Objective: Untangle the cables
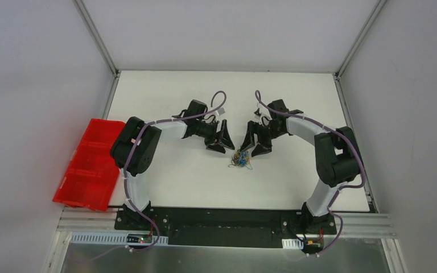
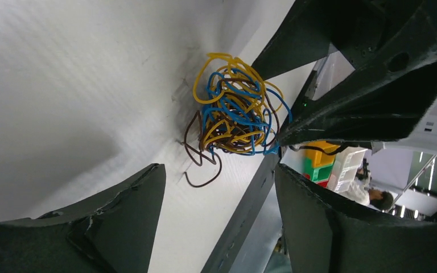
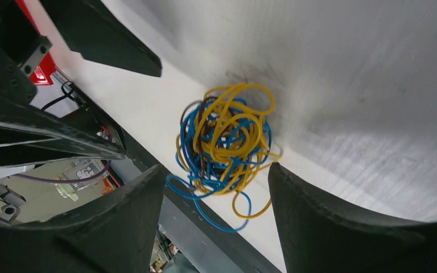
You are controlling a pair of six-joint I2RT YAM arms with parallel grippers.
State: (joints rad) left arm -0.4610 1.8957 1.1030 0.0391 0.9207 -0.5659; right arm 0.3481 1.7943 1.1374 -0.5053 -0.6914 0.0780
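Observation:
The cables lie in one small tangled ball on the white table, just in front of both grippers. In the left wrist view the ball shows yellow, blue and dark brown strands, with a brown loop trailing toward me. My left gripper is open and empty, a little short of the ball; in the top view it sits to the ball's upper left. My right gripper is open, with the ball just ahead and its lowest blue and yellow loops reaching between the fingertips. In the top view it is to the ball's upper right.
A red bin sits at the table's left edge. The table's front edge runs well away from the ball as a dark metal rail. The two grippers face each other closely, and the right fingers show in the left wrist view.

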